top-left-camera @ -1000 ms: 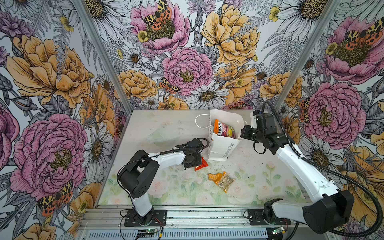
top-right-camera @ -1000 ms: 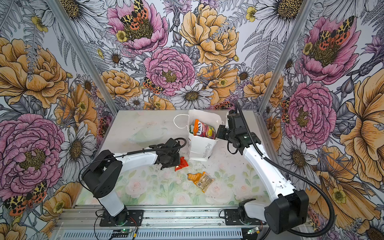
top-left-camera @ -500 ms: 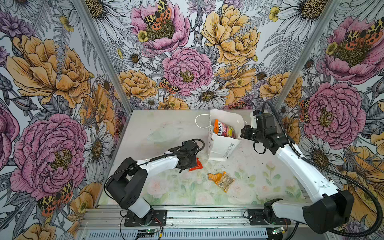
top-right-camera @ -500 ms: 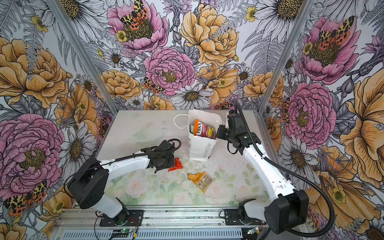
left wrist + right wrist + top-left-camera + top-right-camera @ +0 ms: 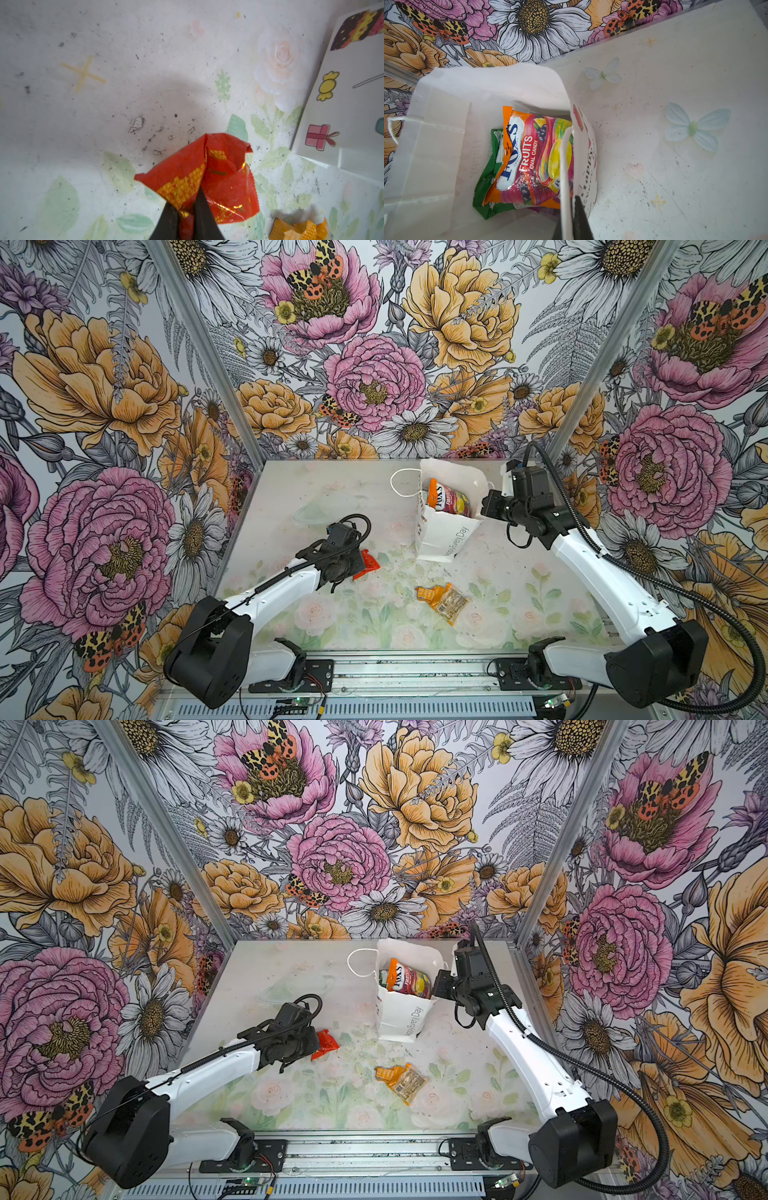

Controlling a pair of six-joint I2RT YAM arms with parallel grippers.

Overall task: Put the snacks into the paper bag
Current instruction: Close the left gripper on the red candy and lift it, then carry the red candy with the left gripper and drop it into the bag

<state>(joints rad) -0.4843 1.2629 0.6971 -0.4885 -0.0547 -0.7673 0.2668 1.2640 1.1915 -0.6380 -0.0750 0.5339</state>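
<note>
1. Carrying everything, the counter (image 5: 374, 630) (image 5: 332, 1106) is pale, printed with faded roses and leaves and flecked with dark specks.
2. The white paper bag (image 5: 440, 537) (image 5: 401, 1019) stands toward the back of the counter, right of the middle, with its mouth open. Grey "Happy Every Day" lettering runs down its front, and a white cord handle (image 5: 401, 485) loops out on its left. My left wrist view shows small candy and gift drawings on one wall (image 5: 342, 104).
3. My right gripper (image 5: 568, 216) (image 5: 484, 506) is pressed together on the bag's right-hand rim (image 5: 436, 155), pinching the paper edge between its black fingers.
4. Inside the bag, an orange-topped FOX'S packet (image 5: 446, 499) (image 5: 405, 979) (image 5: 525, 162) of fruit candy lies uppermost. It leans against the wall I am pinching.
5. A green packet (image 5: 485, 187) sits beneath it, with only its crumpled side showing.
6. My left gripper (image 5: 187, 209) (image 5: 353, 566) is clamped on the small red packet (image 5: 368, 562) (image 5: 326, 1042) (image 5: 218, 176). It grips one crinkled end, left of the bag and apart from it. I cannot tell whether the packet is clear of the counter.
7. A small orange packet (image 5: 428, 594) (image 5: 386, 1073) (image 5: 297, 229) lies loose on the counter in front of the bag, nearer my bases.
8. Its right-hand part is see-through.
</note>
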